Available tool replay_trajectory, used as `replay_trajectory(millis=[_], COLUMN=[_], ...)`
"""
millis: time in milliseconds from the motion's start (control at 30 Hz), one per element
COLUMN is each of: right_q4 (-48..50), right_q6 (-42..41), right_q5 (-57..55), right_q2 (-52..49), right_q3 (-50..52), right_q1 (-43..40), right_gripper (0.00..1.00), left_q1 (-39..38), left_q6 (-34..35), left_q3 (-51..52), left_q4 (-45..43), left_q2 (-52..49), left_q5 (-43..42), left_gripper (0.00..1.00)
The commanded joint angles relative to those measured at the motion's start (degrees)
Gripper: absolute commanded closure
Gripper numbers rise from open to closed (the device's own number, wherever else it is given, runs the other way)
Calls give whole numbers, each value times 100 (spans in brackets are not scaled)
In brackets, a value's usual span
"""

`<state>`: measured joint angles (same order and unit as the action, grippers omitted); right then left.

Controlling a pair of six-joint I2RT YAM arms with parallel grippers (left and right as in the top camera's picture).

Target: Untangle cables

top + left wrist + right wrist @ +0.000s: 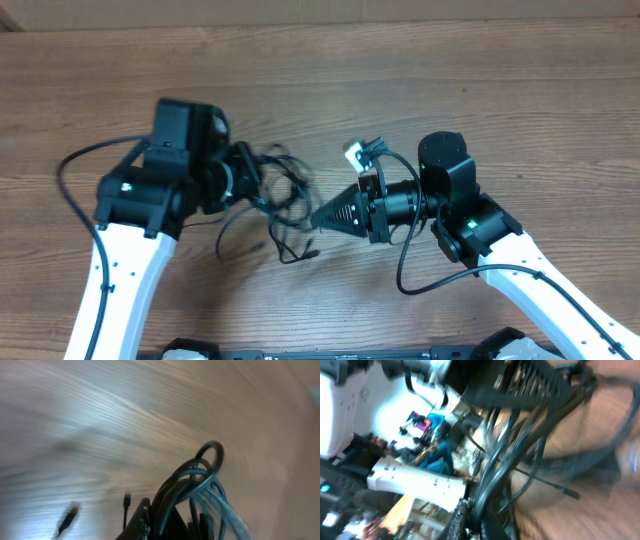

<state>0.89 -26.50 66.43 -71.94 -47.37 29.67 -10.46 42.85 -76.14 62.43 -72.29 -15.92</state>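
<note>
The cables (pixel 290 195) are a loose tangle of thin black cords hanging between my two grippers over the wooden table (pixel 450 70). My left gripper (pixel 262 185) is shut on the tangle's left side. In the left wrist view several looped cords (pixel 207 467) rise out of its jaws (pixel 165 527), and two plug ends (pixel 127 500) hang blurred to the left. My right gripper (pixel 320 217) is shut on the tangle's right side. Its wrist view shows a cord (pixel 505 460) pinched between the fingers (pixel 479 522). A loose end (pixel 312 255) trails toward the front.
Thick black arm wires loop out on the far left (pixel 75 165) and beside the right arm (pixel 410 270). A small white tag (pixel 355 152) sits on the right wrist. The arms' black base (pixel 330 352) runs along the front edge.
</note>
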Motion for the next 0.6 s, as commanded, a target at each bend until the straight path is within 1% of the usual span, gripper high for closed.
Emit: replay_trajectory(millis=[0,67,100,133,167,200,233,267,333,367,400,467,500,533,567], right_q4=[-385,-835,-1082,-1298,-1499,-1690,-1799,-1858,-1838,-1799,-1759,-1738,-1742,-1725,-1683], right_q6=[494,601,601,597,597,597,597,595,575,538,387,-151,-549,-922,-1108], right_q5=[813,400,68,-254,-546,-824,-1001,-1102,-1165,-1209,-1346,-1764,-2033,-2208,-2262], right_q2=[199,199,199,199,199,199,199,199,199,199,199,199,199,199,199], right_q3=[-170,-170,-170,-170,-170,-170,-170,-170,-170,-170,-170,-170,-170,-170,-170], right_q1=[142,142,142,142,142,142,142,142,142,142,142,142,142,142,142], right_gripper=[96,96,96,96,90,83,71,56,36,20,10,9,9,9,12], left_q1=[601,739,802,835,841,841,831,811,754,719,678,601,549,490,428], left_q6=[1681,2142,2256,2197,1919,1499,855,72,-1346,-1873,-2376,-3176,-3545,-3832,-3985], left_q3=[20,20,20,20,20,20,20,20,20,20,20,20,22,24,24], left_q4=[120,310,343,308,216,70,-173,-452,-883,-1008,-1093,-1132,-1123,-1095,-1067], left_q2=[-149,-149,-149,-149,-149,-151,-151,-151,-151,-151,-151,-151,-151,-151,-151], left_q5=[1762,1757,1729,1652,1528,1346,1027,555,-579,-1102,-1648,-2376,-2608,-2728,-2747], left_gripper=[96,96,96,96,96,96,96,96,96,96,96,96,96,95,96])
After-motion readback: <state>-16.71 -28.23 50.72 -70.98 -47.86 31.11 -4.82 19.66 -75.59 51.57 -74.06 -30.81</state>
